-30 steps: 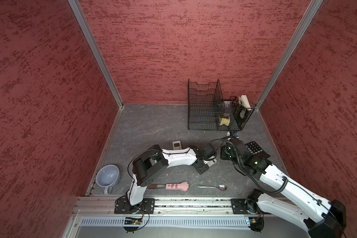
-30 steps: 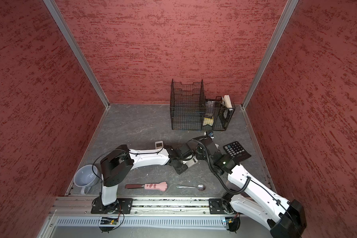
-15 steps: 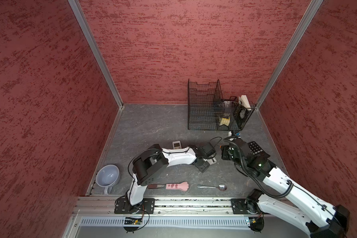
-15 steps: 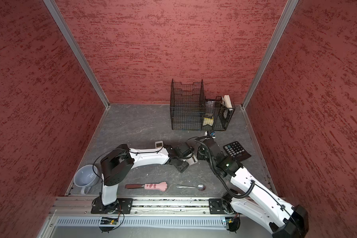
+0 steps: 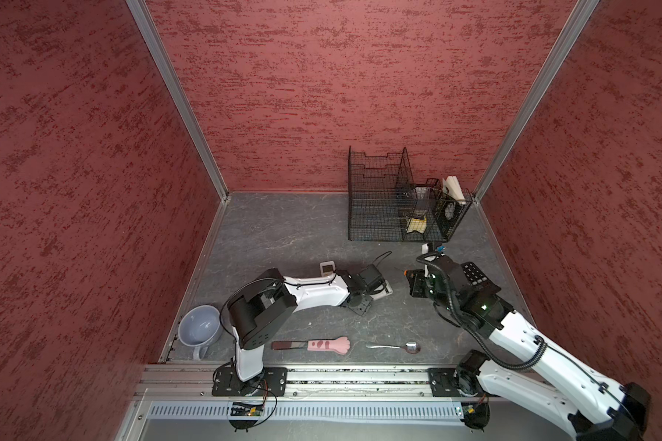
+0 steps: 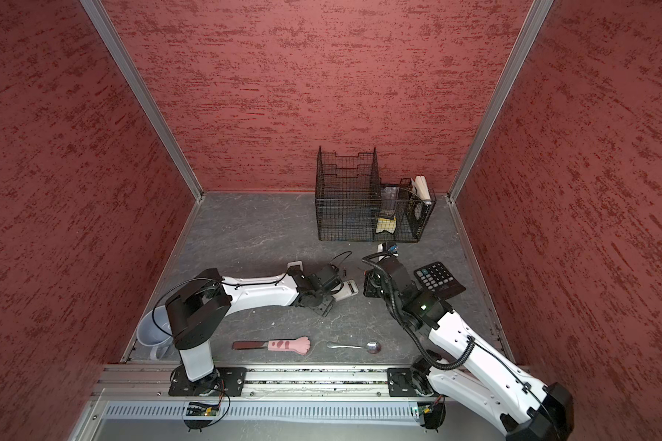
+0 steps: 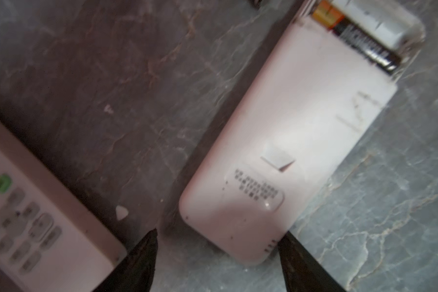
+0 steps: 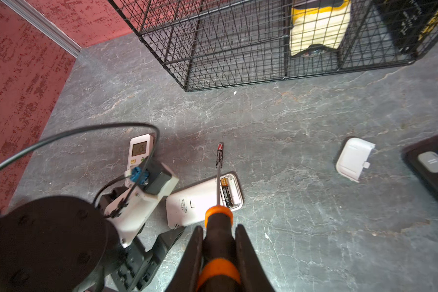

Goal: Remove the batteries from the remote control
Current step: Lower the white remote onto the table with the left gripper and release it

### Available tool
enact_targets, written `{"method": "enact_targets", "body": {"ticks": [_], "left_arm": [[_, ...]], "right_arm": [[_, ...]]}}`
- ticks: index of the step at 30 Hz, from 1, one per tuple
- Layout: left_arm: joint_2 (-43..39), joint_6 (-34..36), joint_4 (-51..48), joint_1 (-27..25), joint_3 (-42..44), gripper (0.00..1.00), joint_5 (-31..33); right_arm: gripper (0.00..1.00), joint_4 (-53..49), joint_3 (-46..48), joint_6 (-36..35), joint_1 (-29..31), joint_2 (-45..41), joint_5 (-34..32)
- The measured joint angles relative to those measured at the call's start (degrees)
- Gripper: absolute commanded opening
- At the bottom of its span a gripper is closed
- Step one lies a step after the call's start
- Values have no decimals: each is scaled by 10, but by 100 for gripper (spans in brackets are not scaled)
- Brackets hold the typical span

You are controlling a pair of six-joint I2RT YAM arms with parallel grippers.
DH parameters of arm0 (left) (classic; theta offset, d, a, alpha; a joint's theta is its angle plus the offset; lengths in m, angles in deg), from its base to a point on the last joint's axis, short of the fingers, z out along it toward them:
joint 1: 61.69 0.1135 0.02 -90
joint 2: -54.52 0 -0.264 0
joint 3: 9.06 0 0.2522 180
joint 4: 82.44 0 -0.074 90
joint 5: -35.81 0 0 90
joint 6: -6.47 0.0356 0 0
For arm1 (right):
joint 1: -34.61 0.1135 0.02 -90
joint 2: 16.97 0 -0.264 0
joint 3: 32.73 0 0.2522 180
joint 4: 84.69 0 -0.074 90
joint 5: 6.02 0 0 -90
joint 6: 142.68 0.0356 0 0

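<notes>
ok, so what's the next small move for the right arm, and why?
Probably lower the screwdriver tip onto the battery in the remote's open bay and lever it out. The right gripper is shut on the screwdriver, pointing toward the bay; the cover is off, and a loose battery already lies on the table.

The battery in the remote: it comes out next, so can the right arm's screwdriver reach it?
Probably yes: cover off, battery exposed, and the screwdriver in the right gripper points toward it.
</notes>
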Motion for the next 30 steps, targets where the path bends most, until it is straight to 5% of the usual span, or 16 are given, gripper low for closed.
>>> {"method": "enact_targets", "body": {"ticks": [14, 30], "left_arm": [[16, -51, -9, 26, -20, 81, 9], [57, 16, -5, 97, -79, 73, -6]], "right_arm": [[0, 47, 6, 2, 0, 47, 23], [0, 62, 72, 22, 9, -5, 45]]}}
